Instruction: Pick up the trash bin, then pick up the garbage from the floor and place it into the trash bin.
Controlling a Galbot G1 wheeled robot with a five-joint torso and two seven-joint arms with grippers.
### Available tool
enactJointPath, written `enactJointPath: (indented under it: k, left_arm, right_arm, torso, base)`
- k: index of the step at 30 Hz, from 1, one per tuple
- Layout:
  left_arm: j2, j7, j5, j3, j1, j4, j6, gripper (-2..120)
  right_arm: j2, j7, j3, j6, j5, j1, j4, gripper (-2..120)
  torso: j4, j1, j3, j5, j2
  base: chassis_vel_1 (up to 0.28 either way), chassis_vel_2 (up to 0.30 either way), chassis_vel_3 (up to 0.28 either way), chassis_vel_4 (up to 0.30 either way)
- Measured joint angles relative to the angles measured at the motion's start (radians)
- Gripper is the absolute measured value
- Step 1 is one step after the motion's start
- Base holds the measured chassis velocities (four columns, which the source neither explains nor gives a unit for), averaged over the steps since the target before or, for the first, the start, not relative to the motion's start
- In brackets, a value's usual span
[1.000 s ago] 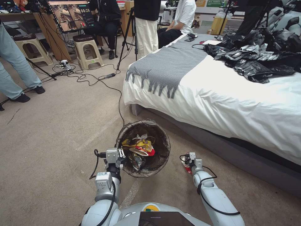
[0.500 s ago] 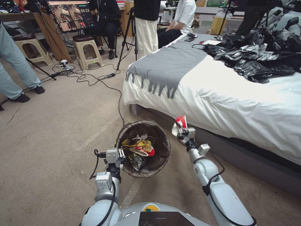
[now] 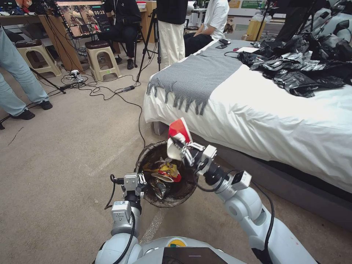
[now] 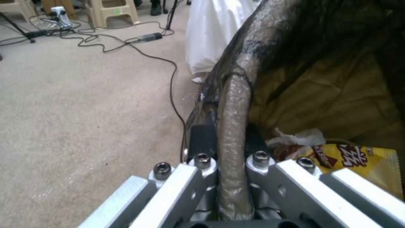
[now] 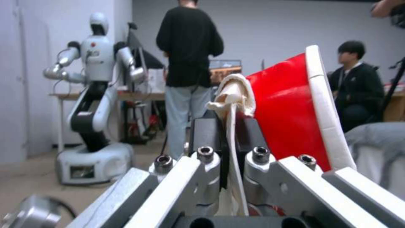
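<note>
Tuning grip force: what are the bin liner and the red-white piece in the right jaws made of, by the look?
Dark brown-black bin liner: thin plastic film, wrinkled and glossy where it wraps the rim clamped in the left gripper.
Red-and-white wrapper: probably coated paper or thin card, smooth red face, white edge, holds a stiff curve; crumpled where the right gripper pinches it.

The right gripper (image 3: pixel 180 146) and its red-and-white wrapper (image 3: pixel 177 136) hide the trash bin (image 3: pixel 146 156) rim's far side.
</note>
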State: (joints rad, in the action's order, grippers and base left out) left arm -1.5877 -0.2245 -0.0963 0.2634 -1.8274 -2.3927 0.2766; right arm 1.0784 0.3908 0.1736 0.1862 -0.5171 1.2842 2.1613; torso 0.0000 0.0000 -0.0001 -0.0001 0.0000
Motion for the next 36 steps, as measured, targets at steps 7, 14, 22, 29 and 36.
enactJointPath:
  k: [7, 14, 22, 29, 36]
  left_arm:
    - [0.000, 0.000, 0.000, 0.000, 0.000, 0.000, 0.000, 0]
    - [0.000, -0.001, 0.000, 0.000, 0.000, 0.000, 0.000, 0]
    - [0.000, -0.001, 0.000, 0.000, 0.000, 0.000, 0.000, 2]
    - [0.000, 0.000, 0.000, -0.001, 0.000, 0.000, 0.000, 0]
    - [0.000, 0.000, 0.000, -0.001, 0.000, 0.000, 0.000, 0]
  right_arm:
    - [0.030, -0.015, -0.077, 0.007, 0.039, -0.027, -0.135, 0]
    - [0.057, -0.022, -0.095, 0.015, 0.054, -0.051, -0.240, 0]
    - [0.071, -0.046, -0.096, 0.012, 0.077, -0.055, -0.288, 23]
    - [0.075, -0.048, -0.097, 0.011, 0.083, -0.050, -0.288, 44]
    - [0.075, -0.048, -0.097, 0.011, 0.084, -0.049, -0.288, 71]
  torso:
    - [0.0001, 0.000, 0.000, 0.0000, 0.000]
    - [0.0000, 0.000, 0.000, 0.0001, 0.000]
    - [0.0001, 0.000, 0.000, 0.0001, 0.000]
    - [-0.0001, 0.000, 0.000, 0.0000, 0.000]
    - [0.0000, 0.000, 0.000, 0.0000, 0.000]
  base:
    - [0.000, 0.000, 0.000, 0.000]
    - [0.000, 0.000, 0.000, 0.000]
    - [0.000, 0.000, 0.000, 0.000]
    - [0.000, 0.000, 0.000, 0.000]
    - [0.000, 0.000, 0.000, 0.000]
